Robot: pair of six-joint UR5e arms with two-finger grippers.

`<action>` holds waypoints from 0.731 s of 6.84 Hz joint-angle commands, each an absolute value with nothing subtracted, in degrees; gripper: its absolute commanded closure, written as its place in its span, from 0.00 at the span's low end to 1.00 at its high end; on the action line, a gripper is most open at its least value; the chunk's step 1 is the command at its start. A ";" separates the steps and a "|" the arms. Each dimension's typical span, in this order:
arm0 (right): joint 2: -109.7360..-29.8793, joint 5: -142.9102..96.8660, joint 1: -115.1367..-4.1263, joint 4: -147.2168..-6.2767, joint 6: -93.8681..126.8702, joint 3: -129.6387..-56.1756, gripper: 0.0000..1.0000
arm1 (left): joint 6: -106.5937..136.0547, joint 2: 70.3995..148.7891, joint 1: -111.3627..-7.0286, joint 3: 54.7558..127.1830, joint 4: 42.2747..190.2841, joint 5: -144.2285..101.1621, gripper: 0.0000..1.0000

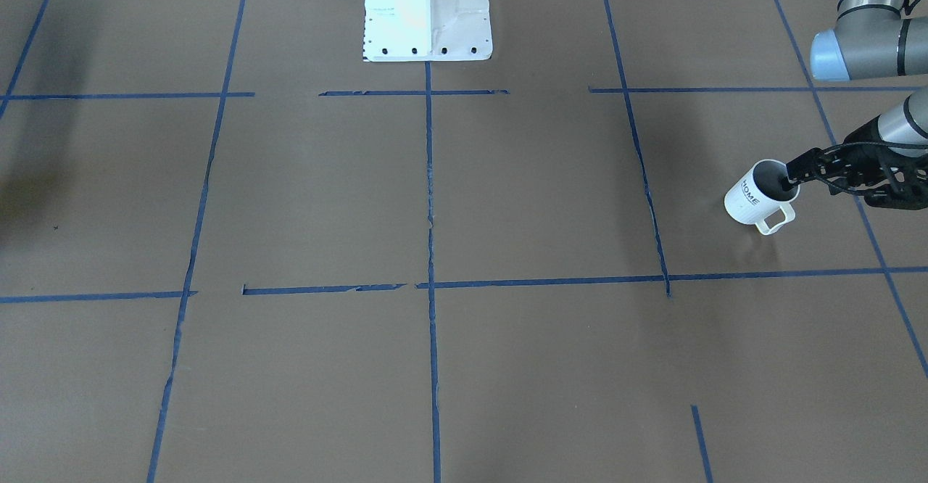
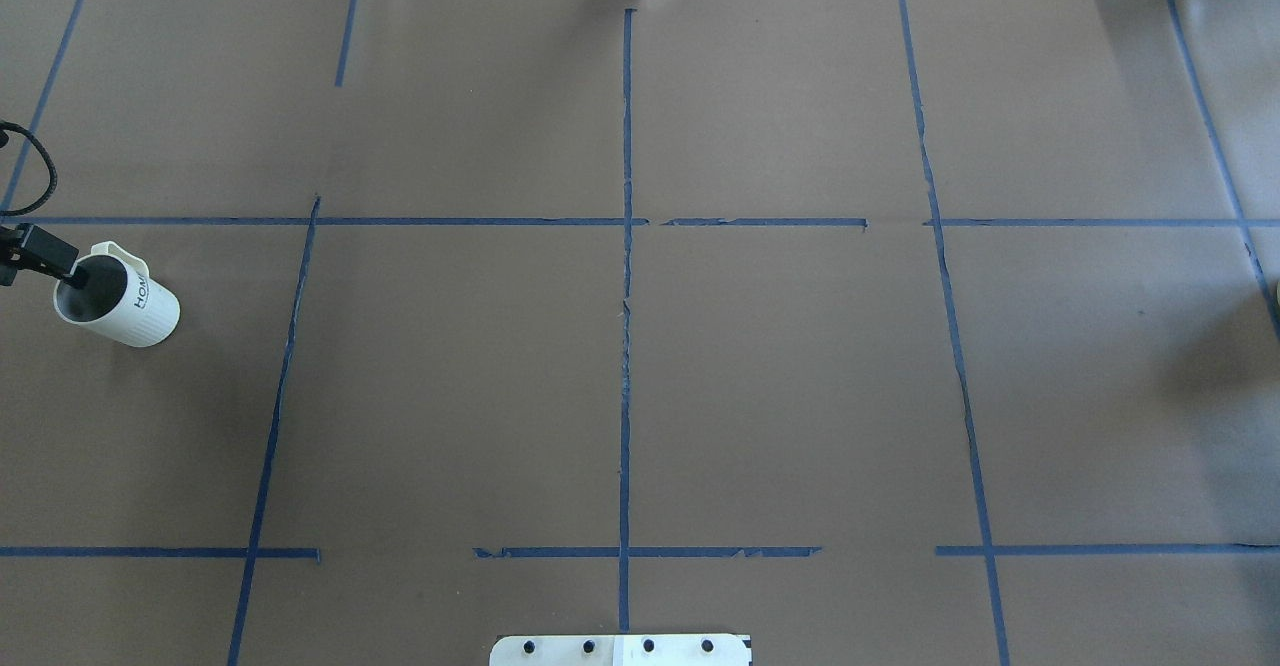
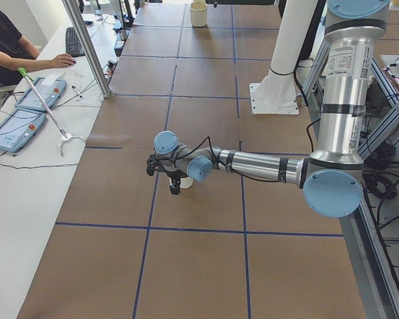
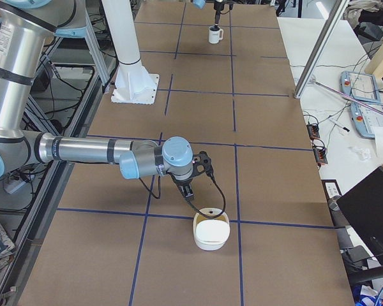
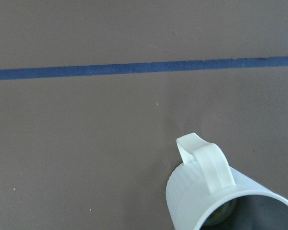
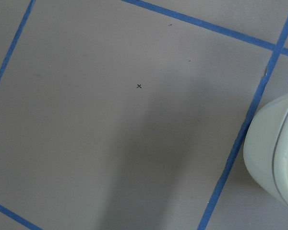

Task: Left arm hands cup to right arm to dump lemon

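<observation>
Two arms stand well apart on the brown table [image 2: 780,376], which is gridded with blue tape [image 2: 626,346], and the hand-over looks not yet begun. The left arm [image 3: 332,119] reaches low and nearly level toward the table's left end. The right arm [image 4: 83,150] lies stretched out at the opposite end, its gripper [image 4: 187,191] hanging just above and beside a white bowl [image 4: 210,244], likely where the lemon is to be dumped. That claw is wide open. The left gripper [image 1: 790,172] is closing on the cup's rim, one finger inside the mouth, which leaves the handle and the "HOME" side free for the other arm to take. Whether the cup has cleared the table cannot be told. The lemon [image 5: 220,215] shows as a yellow-green patch low inside it. Between cup and bowl the views show only tape lines and the white base, so a meeting near the middle has wide room.
</observation>
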State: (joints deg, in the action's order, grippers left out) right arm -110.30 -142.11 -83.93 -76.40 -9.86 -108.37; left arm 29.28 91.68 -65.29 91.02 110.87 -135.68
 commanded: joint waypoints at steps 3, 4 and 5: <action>-110.30 -142.12 -83.94 -76.20 -9.84 -108.28 0.02 | 33.30 92.11 -63.11 90.96 111.88 -135.62 0.89; -110.30 -142.12 -83.94 -76.20 -9.84 -108.37 0.02 | 36.01 92.11 -63.11 91.66 111.80 -135.62 1.00; -110.22 -142.12 -83.94 -76.20 -9.84 -108.46 0.02 | 39.43 92.11 -63.11 95.06 111.36 -135.09 1.00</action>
